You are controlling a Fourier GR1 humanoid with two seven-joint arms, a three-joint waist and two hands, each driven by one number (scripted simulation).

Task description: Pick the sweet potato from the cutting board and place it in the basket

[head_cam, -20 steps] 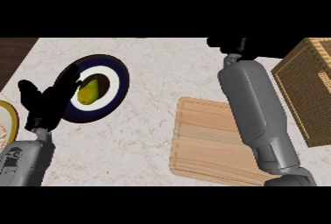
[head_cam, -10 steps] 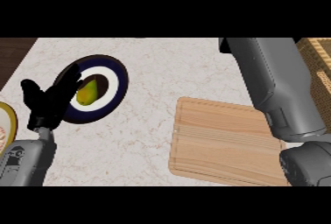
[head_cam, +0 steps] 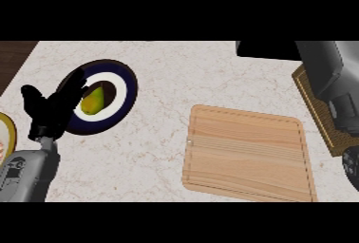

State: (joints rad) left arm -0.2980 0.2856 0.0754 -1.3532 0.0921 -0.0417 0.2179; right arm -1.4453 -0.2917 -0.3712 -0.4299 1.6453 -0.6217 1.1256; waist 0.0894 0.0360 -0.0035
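Note:
The wooden cutting board (head_cam: 245,154) lies right of centre on the counter, and its top is bare. No sweet potato shows anywhere. The woven basket (head_cam: 313,105) is at the right edge, mostly hidden under my grey right forearm (head_cam: 329,80). My right hand (head_cam: 265,49) is out of view; whatever it may hold is hidden. My left hand (head_cam: 51,108) rests open at the left, fingers up, over the rim of a plate.
A dark blue plate (head_cam: 120,102) with a white ring carries a yellow-green fruit (head_cam: 93,99) at the left. Part of a yellow-rimmed plate (head_cam: 7,130) shows at the left edge. A dark wooden strip (head_cam: 13,57) borders the marble counter at the top left.
My right forearm has swung further right, off the cutting board and over the basket. The left hand has stayed where it was.

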